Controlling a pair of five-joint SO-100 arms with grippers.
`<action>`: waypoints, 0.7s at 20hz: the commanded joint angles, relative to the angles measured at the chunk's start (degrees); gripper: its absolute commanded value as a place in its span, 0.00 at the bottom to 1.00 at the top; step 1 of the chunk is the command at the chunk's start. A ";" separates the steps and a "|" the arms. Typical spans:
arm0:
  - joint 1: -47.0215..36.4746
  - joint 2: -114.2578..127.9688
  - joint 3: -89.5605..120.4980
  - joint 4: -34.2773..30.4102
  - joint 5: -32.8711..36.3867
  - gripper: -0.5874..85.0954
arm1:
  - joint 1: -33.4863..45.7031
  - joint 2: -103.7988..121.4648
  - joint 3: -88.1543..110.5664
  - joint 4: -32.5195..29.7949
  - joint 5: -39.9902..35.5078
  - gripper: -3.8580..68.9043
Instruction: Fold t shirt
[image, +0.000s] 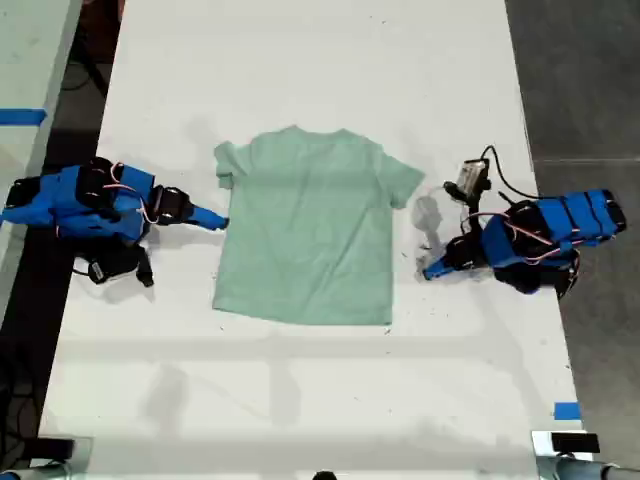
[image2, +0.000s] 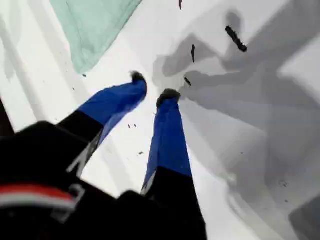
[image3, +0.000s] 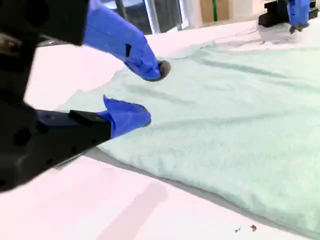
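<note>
T shirt (image: 305, 228) lying flat on the white table (image: 300, 60), one arm at each side.
My first gripper (image2: 152, 87) hangs over bare table, fingers slightly parted; my second gripper (image3: 150, 92), fingers spread, sits at the shirt's edge.

One t shirt (image: 305, 228) (two arms)

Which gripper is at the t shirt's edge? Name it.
My second gripper: its open jaws reach the t shirt edge, exterior view's left. My first gripper is over bare table.
</note>
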 joint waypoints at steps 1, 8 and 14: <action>-0.18 0.35 0.00 -1.32 -0.18 0.14 | 2.64 0.18 3.87 -6.94 -0.18 0.08; -0.18 0.35 0.00 -1.32 -0.18 0.14 | 29.27 -41.75 -44.03 3.43 -23.82 0.11; -0.18 0.35 0.00 -1.32 -0.18 0.14 | 59.68 -83.32 -66.53 1.41 -42.89 0.34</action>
